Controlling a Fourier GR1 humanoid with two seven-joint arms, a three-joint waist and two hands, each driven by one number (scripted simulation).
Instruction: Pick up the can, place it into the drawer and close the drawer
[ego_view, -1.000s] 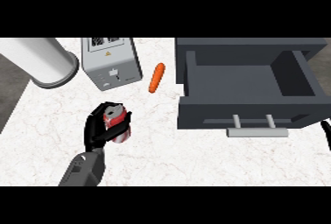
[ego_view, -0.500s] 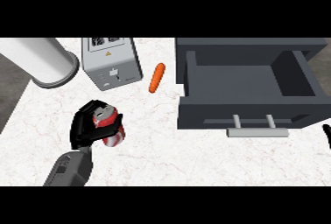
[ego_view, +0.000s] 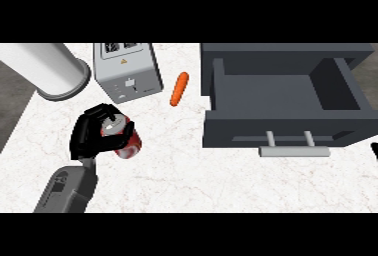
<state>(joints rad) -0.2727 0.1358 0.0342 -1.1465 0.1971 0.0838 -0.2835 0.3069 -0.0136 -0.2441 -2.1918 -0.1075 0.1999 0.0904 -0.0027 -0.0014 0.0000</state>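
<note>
My left hand (ego_view: 94, 135) is curled round a red can (ego_view: 125, 142) with a silver top, over the left part of the white marble counter (ego_view: 192, 175). The can leans slightly and its lower side shows red beneath my fingers. At the right stands the grey drawer (ego_view: 284, 100), pulled open, with a bare inside and a light grey bar handle (ego_view: 294, 151) on its front. Only a dark tip of my right hand (ego_view: 374, 150) shows at the right edge, beside the drawer's front.
An orange carrot (ego_view: 178, 89) lies between a grey toaster (ego_view: 125, 70) and the drawer. A large white cylinder (ego_view: 44, 67) lies at the back left. The counter's left edge drops off to dark floor.
My left hand with the can has drifted left and a little toward the back, and the forearm has swung leftward. The drawer and carrot have not moved.
</note>
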